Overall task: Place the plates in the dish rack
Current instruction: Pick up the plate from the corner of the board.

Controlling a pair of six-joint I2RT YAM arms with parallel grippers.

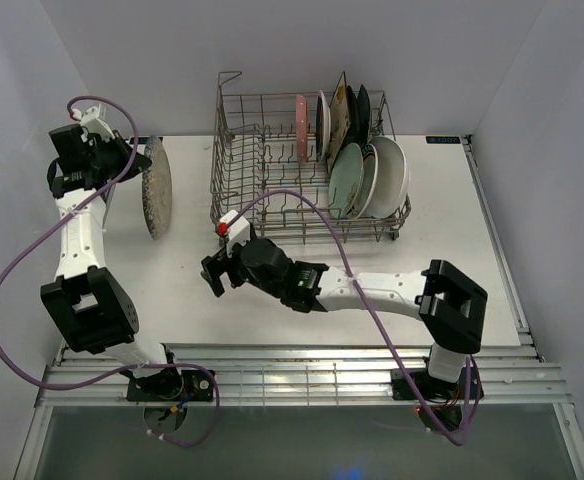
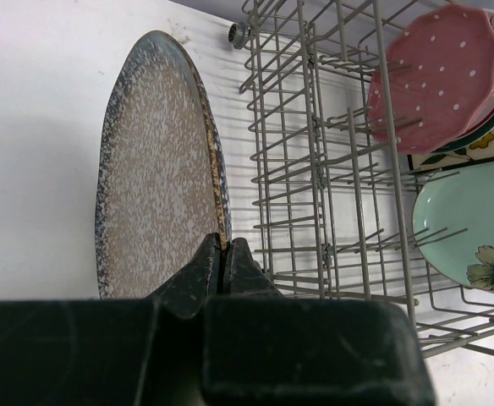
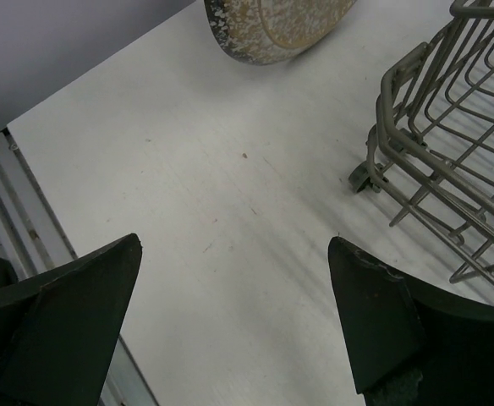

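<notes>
My left pincer (image 2: 224, 249) is clamped on the rim of the speckled plate (image 2: 154, 169), both fingers pressed flat against the edge with no gap showing. The plate stands on edge, face turned sideways, out to the left of the rack (image 1: 272, 97) and apart from it. Whether its lower edge rests on the surface (image 1: 452, 260) or hangs just above it, I cannot tell.

My right pincer (image 3: 234, 245) is spread wide and holds nothing. It hovers over bare surface near the rack's near-left corner, with the speckled plate just visible beyond it.

The other plates stand in the right half of the rack: a pink one (image 2: 437, 76) toward the back, a pale green one (image 2: 467, 224) with a flower nearer, a white one (image 1: 392, 175) beside it, and more packed behind. The left half shows only bare tines. I see no other plate lying loose, so I judge this to be the last one and the task close to done.

The step in hand is handing this plate to my right pincer. Next I would need to lift it above the rack's left wall, carry it over the free tines, and line its edge up with a gap between two rows. Then I would lower it until the wires take the weight, and only then let go. My hold is on the rim alone, so the plate may swing; a slow, level move seems wise.
</notes>
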